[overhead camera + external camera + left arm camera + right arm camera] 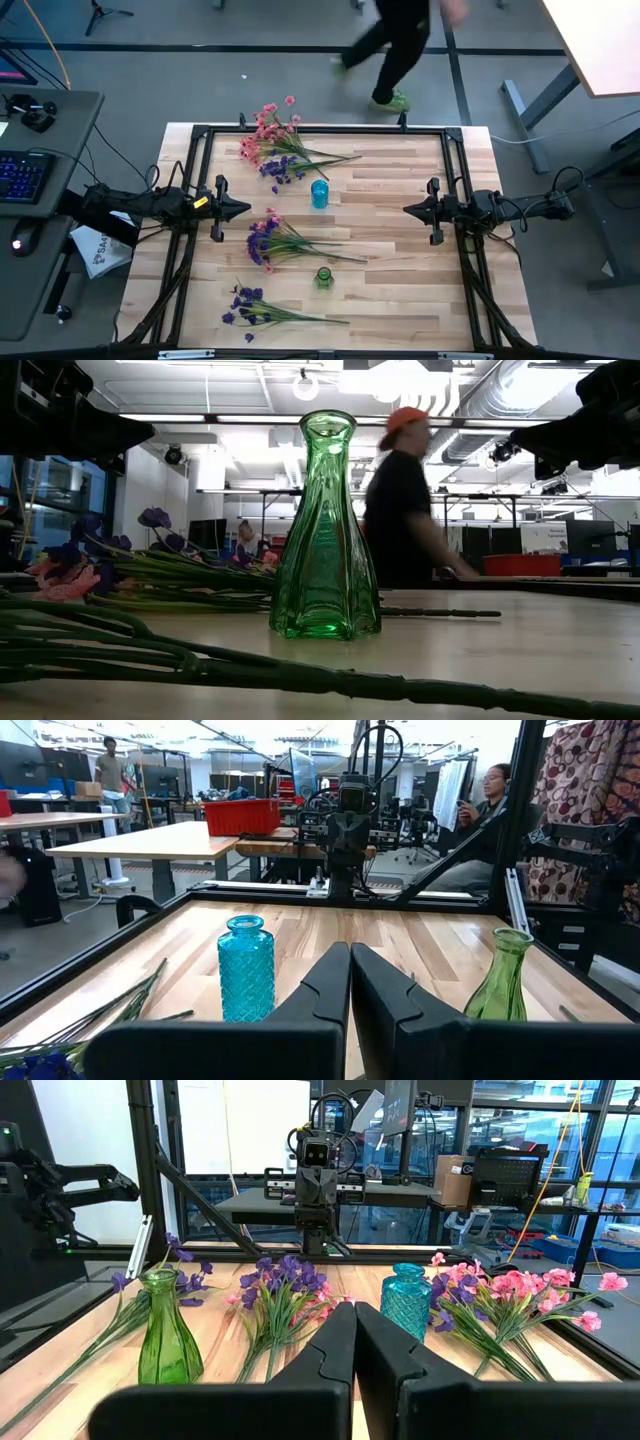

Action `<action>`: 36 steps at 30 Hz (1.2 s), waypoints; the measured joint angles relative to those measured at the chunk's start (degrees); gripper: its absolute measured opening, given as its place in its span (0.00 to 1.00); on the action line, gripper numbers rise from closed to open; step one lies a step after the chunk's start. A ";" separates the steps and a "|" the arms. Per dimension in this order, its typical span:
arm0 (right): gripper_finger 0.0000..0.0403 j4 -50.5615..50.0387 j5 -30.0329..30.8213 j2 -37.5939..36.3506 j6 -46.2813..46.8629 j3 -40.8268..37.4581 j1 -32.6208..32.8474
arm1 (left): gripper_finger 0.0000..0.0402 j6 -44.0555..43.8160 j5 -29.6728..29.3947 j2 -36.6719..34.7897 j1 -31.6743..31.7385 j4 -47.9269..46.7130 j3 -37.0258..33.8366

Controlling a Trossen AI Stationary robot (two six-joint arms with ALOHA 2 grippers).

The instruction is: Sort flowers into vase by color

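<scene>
- Flowers lie in three loose bunches on the wooden table [400, 290], none of them in a vase.
- Far bunch [277, 142]: mostly pink blossoms with a few purple ones at its near edge, stems pointing toward the right arm's side, close to the far edge of the table.
- Middle bunch [272, 240]: purple and pink blossoms mixed, lying between the two vases, stems running toward the green vase's side.
- Near bunch [248, 306]: purple blossoms only, close to the near edge of the table, stems pointing right.
- Blue vase [319, 193] stands upright near the table's centre, just beside the stem ends of the far bunch, with nothing in it.
- Green vase [323, 277] stands upright nearer the front edge, just past the stem ends of the middle bunch, also with nothing in it.
- Left gripper [243, 208] hangs above the left side of the table, level with the gap between the far and middle bunches; its fingers [325, 982] are pressed together and hold nothing.
- Right gripper [408, 209] hangs above the right side, well apart from flowers and vases; its fingers [335, 1342] are likewise pressed together on nothing.
- Beyond the far edge a person [395, 45] in dark clothes and green shoes is on the floor.
</scene>
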 joint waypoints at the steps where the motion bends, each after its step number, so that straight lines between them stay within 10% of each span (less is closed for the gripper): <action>1: 0.00 0.02 -0.01 0.00 0.01 -0.01 -0.01 | 0.00 0.00 0.00 0.02 0.00 0.01 0.00; 30: 0.00 0.63 0.00 0.00 0.30 -0.01 -0.02 | 0.00 -0.01 0.01 0.01 -0.01 0.01 0.01; 36: 0.00 26.79 1.93 0.02 18.10 -0.02 0.00 | 0.00 0.00 0.02 0.01 -0.02 -0.01 0.00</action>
